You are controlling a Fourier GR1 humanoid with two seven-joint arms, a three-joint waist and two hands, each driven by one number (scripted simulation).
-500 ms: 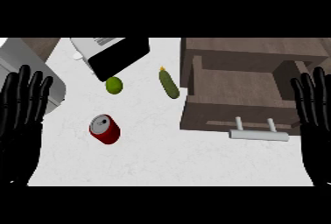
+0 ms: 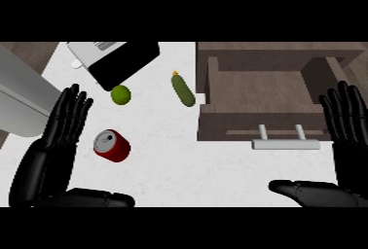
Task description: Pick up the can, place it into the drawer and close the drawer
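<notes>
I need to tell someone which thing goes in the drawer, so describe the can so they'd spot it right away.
Start at the open brown drawer on the right, then look left across the white counter. The can lies beside the left hand, the only red thing, below the green lime and cucumber.

Both hands (image 2: pixel 50 155) (image 2: pixel 350 126) open, fingers straight

A single head view looks steeply down — close over the counter (image 2: pixel 215 175) — hands entering from its lower edge.

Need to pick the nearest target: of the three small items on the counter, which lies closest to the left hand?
The red can, lying just beside the left hand; the lime and cucumber sit farther up.
</notes>
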